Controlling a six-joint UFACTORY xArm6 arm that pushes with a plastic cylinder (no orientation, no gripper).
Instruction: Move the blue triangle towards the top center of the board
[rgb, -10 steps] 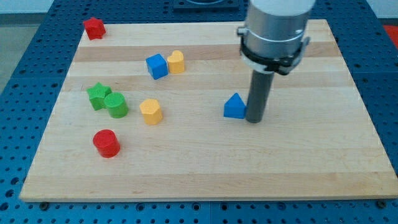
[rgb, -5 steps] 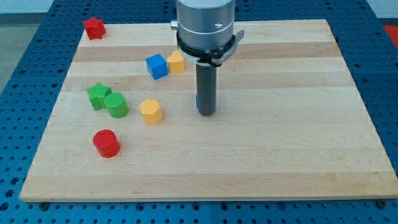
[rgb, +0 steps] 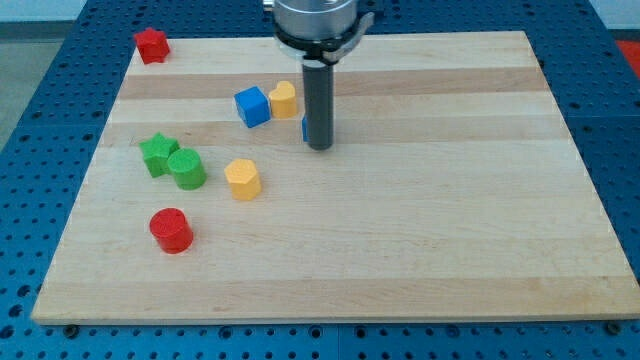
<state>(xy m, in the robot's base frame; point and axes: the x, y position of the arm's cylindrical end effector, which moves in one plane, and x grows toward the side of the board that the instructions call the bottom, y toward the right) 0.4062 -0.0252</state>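
Observation:
The blue triangle (rgb: 304, 127) is almost wholly hidden behind my rod; only a thin blue sliver shows at the rod's left edge, above the board's middle. My tip (rgb: 319, 147) rests on the board right against that block, on its bottom-right side. The rod rises straight up to the grey arm body at the view's top centre.
A blue cube (rgb: 252, 106) and a yellow block (rgb: 284, 99) sit just left of the rod. A green star (rgb: 157, 153) and green cylinder (rgb: 187, 169) lie at the left, a second yellow block (rgb: 242, 178) near them, a red cylinder (rgb: 171, 230) below, a red block (rgb: 151, 45) at the top-left corner.
My tip has swept from the board's right-centre to the left and up, pushing the blue triangle with it; the triangle went from plainly visible to almost hidden behind the rod. Other blocks have not moved.

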